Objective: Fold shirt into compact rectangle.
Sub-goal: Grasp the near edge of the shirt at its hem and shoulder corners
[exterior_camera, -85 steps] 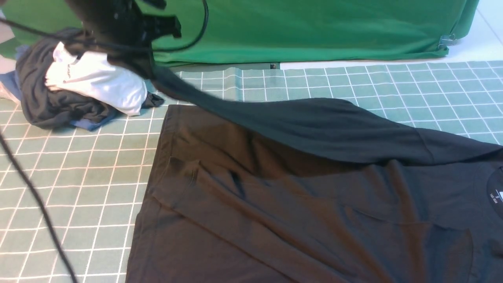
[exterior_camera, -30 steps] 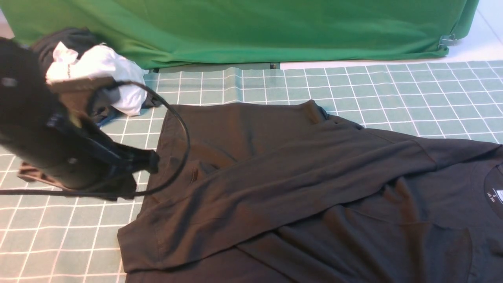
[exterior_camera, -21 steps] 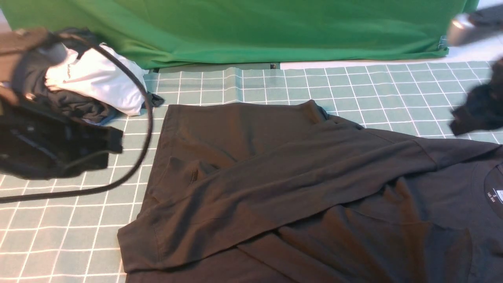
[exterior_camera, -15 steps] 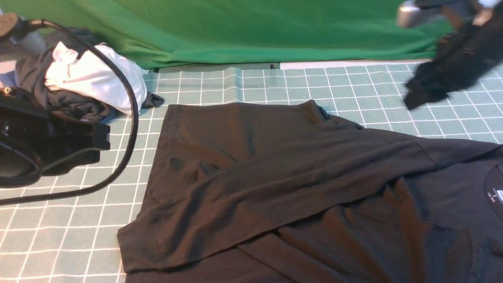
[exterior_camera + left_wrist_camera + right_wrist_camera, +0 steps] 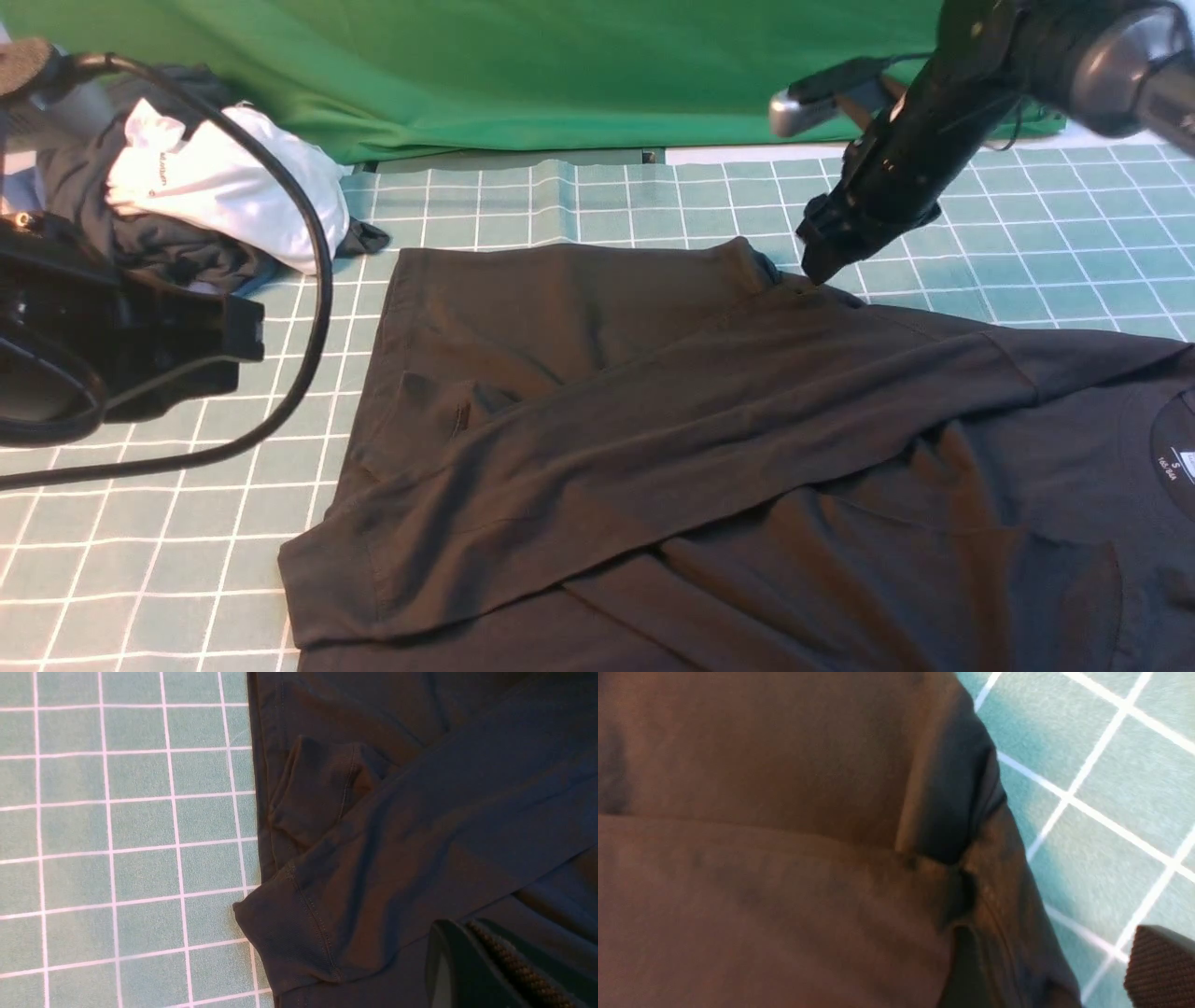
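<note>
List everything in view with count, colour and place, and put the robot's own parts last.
shirt: one, black, spread over the middle and right of the mat, with one side folded across it.
garment heap: one pile, dark, white and blue, at the far left of the mat.
mat: one, teal with a white grid, under the shirt and the heap.
backdrop cloth: one, green, along the far edge.
cable: one, black, looping beside the left arm.
left hand: one, black, shut, over the mat to the left of the shirt.
right hand: one, black, its tip at the shirt's far edge; its jaws are part open.
</note>
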Controlling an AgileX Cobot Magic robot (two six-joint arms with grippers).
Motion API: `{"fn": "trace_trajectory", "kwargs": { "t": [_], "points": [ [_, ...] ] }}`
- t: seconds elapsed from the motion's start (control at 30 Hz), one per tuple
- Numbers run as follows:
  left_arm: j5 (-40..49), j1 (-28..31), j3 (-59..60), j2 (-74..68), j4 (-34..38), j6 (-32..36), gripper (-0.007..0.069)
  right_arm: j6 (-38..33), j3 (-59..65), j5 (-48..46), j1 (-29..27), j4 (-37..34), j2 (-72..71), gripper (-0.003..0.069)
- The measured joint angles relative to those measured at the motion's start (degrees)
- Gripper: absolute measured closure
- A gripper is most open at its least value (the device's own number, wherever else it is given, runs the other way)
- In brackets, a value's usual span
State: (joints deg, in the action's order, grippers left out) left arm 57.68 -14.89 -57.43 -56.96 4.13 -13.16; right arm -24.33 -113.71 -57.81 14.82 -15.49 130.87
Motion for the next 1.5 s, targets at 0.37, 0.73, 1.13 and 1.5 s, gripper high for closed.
{"fn": "trace_trajectory", "kwargs": {
  "t": [0.37, 0.73, 1.13, 1.5],
  "points": [
    [-3.61, 0.00, 6.45, 0.00, 0.00, -1.70, 0.0613, -0.82, -1.08, -0.29, 0.00, 0.00, 4.61, 0.0354],
    [-5.46, 0.00, 9.07, 0.00, 0.00, -1.89, 0.0613, 0.93, -2.83, 0.20, -2.00, -0.37, 4.61, 0.0632],
    [-5.52, 0.00, 9.07, 0.00, 0.00, -2.12, 0.0613, 3.16, -5.97, 1.62, -4.64, 0.73, 4.78, 0.0602],
    [-5.39, 0.00, 9.07, 0.00, -0.06, -2.12, 0.0613, 13.31, -14.06, -8.50, -5.18, 10.72, 4.66, 0.0249]
  ]
}}
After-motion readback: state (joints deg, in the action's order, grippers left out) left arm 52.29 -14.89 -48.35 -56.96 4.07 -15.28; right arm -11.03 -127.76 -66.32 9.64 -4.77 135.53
